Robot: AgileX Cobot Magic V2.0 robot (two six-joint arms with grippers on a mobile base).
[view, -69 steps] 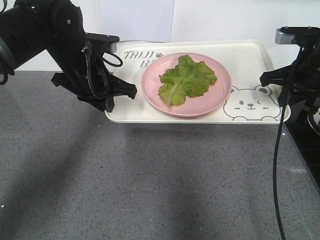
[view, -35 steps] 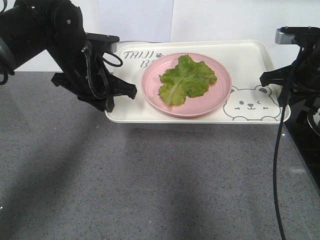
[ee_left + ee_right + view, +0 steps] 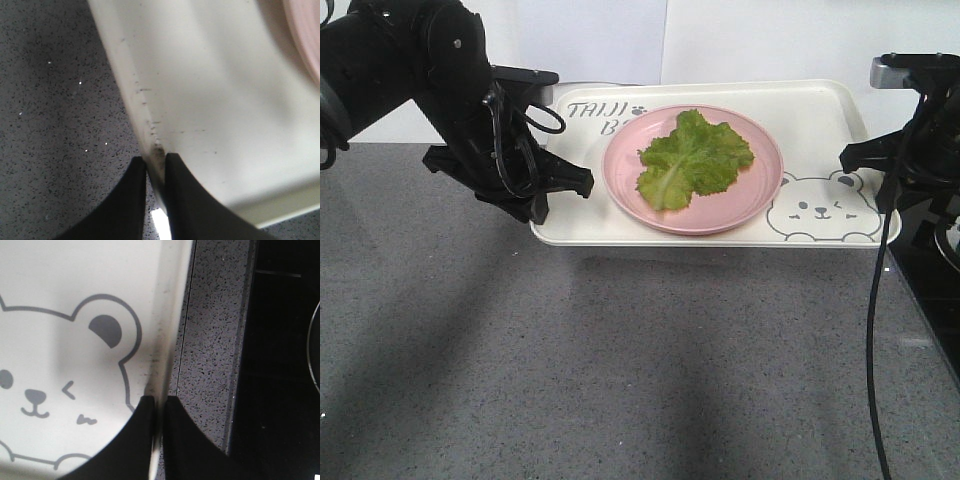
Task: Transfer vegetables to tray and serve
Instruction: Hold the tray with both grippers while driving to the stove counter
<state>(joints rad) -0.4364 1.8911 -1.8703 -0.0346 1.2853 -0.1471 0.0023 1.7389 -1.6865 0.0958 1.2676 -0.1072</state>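
A crinkled green lettuce leaf (image 3: 693, 158) lies on a round pink plate (image 3: 760, 200). The plate sits on the cream tray (image 3: 820, 115) with "TAIJI" lettering and a bear face. The tray is held above the grey counter. My left gripper (image 3: 548, 190) is shut on the tray's left rim; in the left wrist view (image 3: 156, 167) the rim (image 3: 145, 115) runs between its black fingers. My right gripper (image 3: 880, 170) is shut on the tray's right rim; in the right wrist view (image 3: 160, 407) the rim (image 3: 167, 340) sits between its fingers beside the bear drawing (image 3: 55, 390).
A speckled grey counter (image 3: 620, 370) fills the foreground. A black cooktop (image 3: 935, 280) sits at the right edge, also in the right wrist view (image 3: 280, 365). A white wall stands behind. A black cable (image 3: 872, 330) hangs from the right arm.
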